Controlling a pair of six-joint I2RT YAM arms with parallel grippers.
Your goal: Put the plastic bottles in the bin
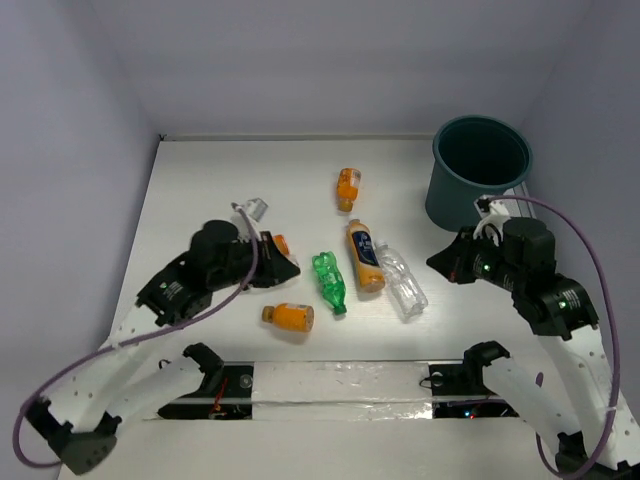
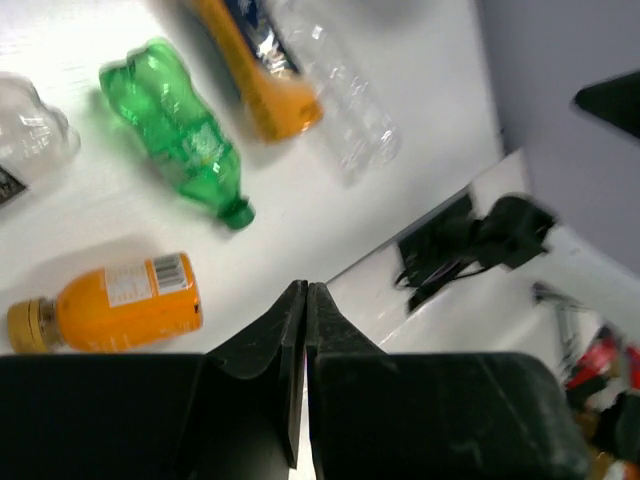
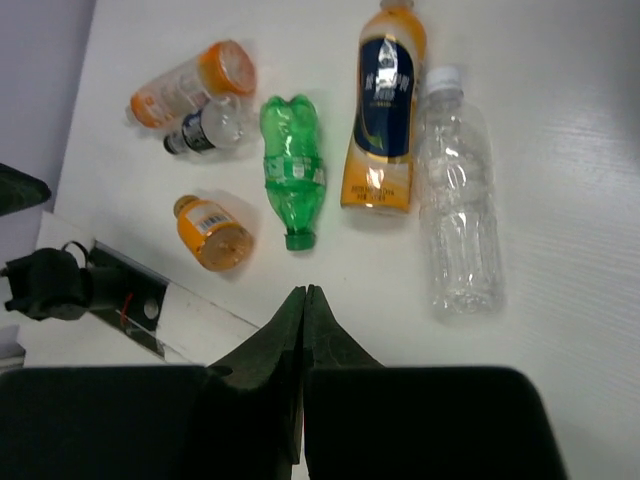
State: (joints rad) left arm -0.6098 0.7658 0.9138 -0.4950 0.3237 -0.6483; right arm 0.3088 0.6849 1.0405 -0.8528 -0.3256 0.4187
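Several plastic bottles lie on the white table. An orange one (image 1: 347, 188) is at the back. An orange one with a dark blue label (image 1: 365, 256), a clear one (image 1: 402, 279) and a green one (image 1: 329, 281) lie mid-table. A small orange one (image 1: 289, 317) lies nearer. The dark teal bin (image 1: 481, 170) stands at the back right. My left gripper (image 1: 285, 265) is shut and empty, left of the green bottle (image 2: 185, 135). My right gripper (image 1: 440, 262) is shut and empty, right of the clear bottle (image 3: 458, 200) and in front of the bin.
Another clear bottle (image 1: 252, 210) and an orange one (image 1: 280, 243) lie beside my left arm, partly hidden by it. A black rail with cables (image 1: 330, 385) runs along the table's near edge. Pale walls close in the table on three sides.
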